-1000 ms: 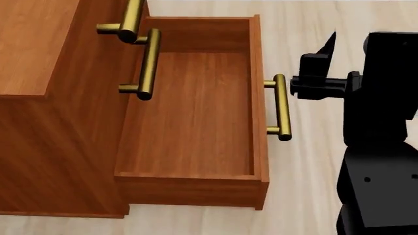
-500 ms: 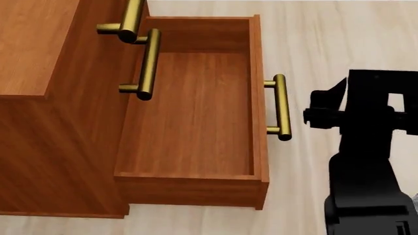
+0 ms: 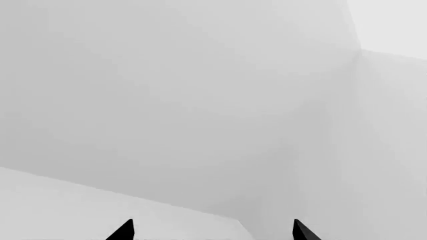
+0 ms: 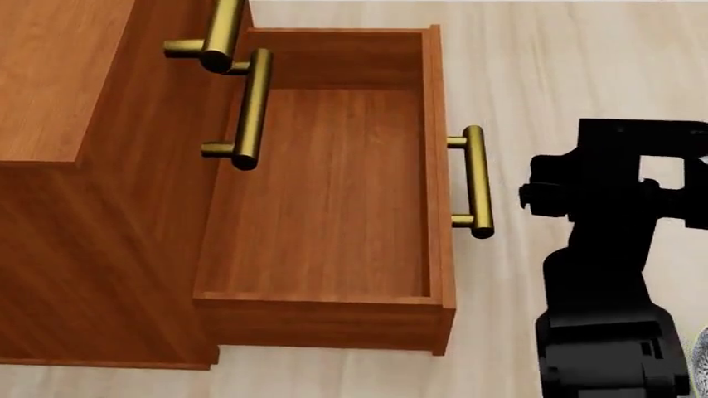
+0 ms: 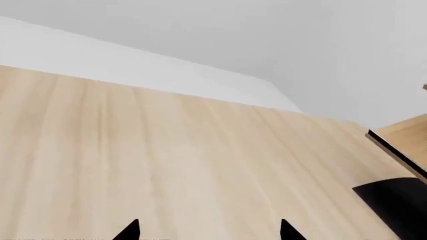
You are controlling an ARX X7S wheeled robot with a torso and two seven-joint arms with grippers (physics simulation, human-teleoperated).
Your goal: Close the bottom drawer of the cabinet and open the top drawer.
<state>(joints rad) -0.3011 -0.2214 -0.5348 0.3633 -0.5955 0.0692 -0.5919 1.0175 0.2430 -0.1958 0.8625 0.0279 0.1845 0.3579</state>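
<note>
The reddish-brown cabinet [image 4: 66,207] fills the left of the head view. Its bottom drawer [image 4: 332,199] is pulled far out and is empty inside, with its brass bar handle [image 4: 476,182] facing my right arm [image 4: 608,249]. The arm's black front end sits just right of that handle, apart from it. Above are the middle drawer's handle [image 4: 252,108] and the top drawer's handle [image 4: 218,33]; both fronts look pushed in. My right gripper [image 5: 208,231] is open over pale floor. My left gripper [image 3: 210,231] is open, facing blank grey walls, and is out of the head view.
Pale wooden floor [image 4: 553,66] lies right of the cabinet. A dark shape [image 5: 397,205] and a pale wooden edge [image 5: 403,132] show at one side of the right wrist view. A small pale thing [image 4: 700,365] peeks in at the head view's lower right.
My right arm has dropped lower in the head view and turned at the wrist; the finger that pointed upward no longer shows. The drawers have not moved.
</note>
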